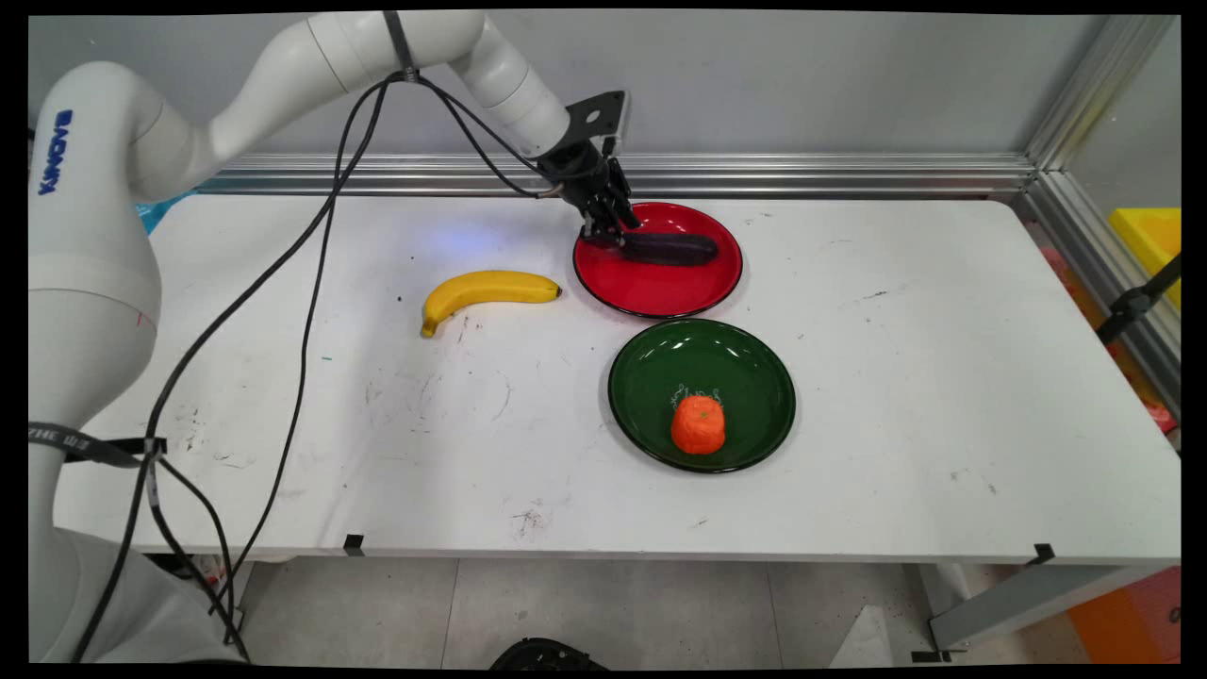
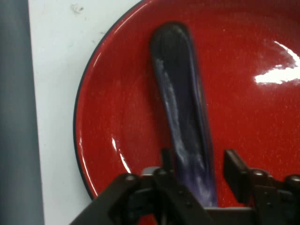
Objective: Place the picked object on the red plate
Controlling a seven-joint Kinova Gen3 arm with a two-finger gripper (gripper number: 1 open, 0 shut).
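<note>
A dark purple eggplant (image 1: 674, 248) lies lengthwise on the red plate (image 1: 660, 294) at the table's back middle. My gripper (image 1: 611, 231) is down at the eggplant's left end. In the hand view the eggplant (image 2: 180, 93) runs up from between my fingers across the red plate (image 2: 117, 117). The gripper (image 2: 199, 161) is open and straddles that end: the left finger touches its side, and the right finger (image 2: 234, 166) stands a small gap away from it.
A yellow banana (image 1: 486, 288) lies on the table left of the red plate. In front of the red plate sits a green plate (image 1: 651, 363) holding an orange fruit (image 1: 698, 424). Black cables hang from the arm over the table's left part.
</note>
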